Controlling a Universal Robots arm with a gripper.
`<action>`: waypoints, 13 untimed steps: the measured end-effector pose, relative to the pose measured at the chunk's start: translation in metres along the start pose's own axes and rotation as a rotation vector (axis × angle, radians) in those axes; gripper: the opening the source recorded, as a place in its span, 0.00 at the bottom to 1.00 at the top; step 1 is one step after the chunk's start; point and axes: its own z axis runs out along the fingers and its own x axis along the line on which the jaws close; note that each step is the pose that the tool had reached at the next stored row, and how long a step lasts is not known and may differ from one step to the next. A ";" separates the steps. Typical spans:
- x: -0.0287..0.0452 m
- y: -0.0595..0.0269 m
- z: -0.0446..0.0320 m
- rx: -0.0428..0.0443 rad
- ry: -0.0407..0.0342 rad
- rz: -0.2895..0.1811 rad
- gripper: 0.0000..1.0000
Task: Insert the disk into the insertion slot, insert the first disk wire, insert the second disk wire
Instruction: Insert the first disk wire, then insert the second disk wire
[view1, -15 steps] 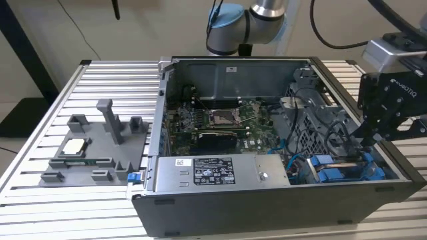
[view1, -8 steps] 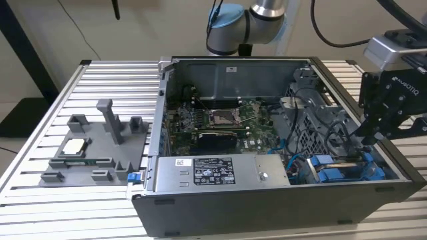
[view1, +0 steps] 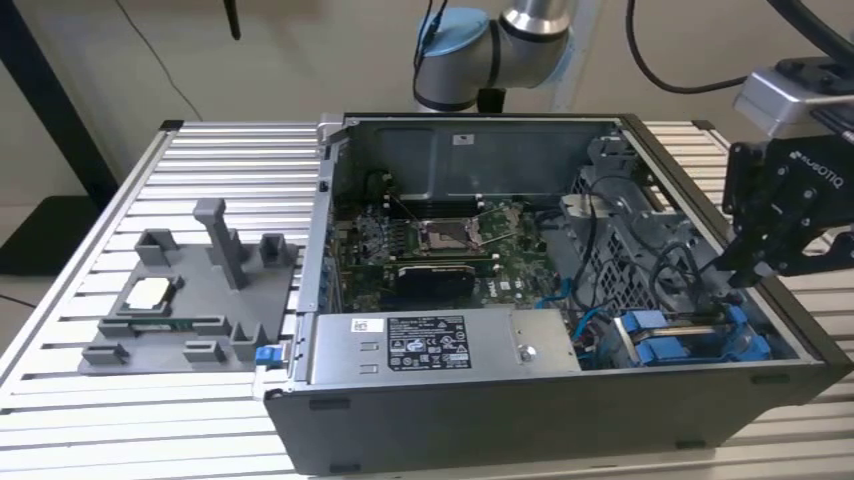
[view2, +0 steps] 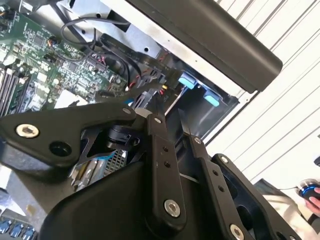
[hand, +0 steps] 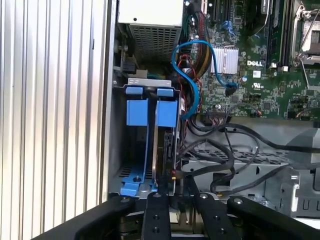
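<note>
The disk (hand: 167, 114), blue-framed, was seen edge-on in the insertion slot (hand: 117, 150), apparently seated, near the power-supply box (hand: 150, 12). A dark connector (hand: 172, 174) w/ red & yellow leads was seen just at the disk's exposed edge, w/ the gripper (hand: 175, 189) right over it. Whether the gripper was spread or pinching the connector couldn't be told. Risks, as judged: the connector could be pushed in skewed, so pins get bent or it's only half-mated. The black cable loops (hand: 225, 165) close by could be snagged & dragged.
</note>
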 end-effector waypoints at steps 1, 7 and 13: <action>-0.0005 -0.0015 -0.0001 0.0000 0.0000 0.000 0.27; -0.0042 -0.0128 -0.0004 -0.0004 0.0000 0.000 0.27; -0.0074 -0.0200 -0.0005 -0.0003 -0.0001 0.000 0.27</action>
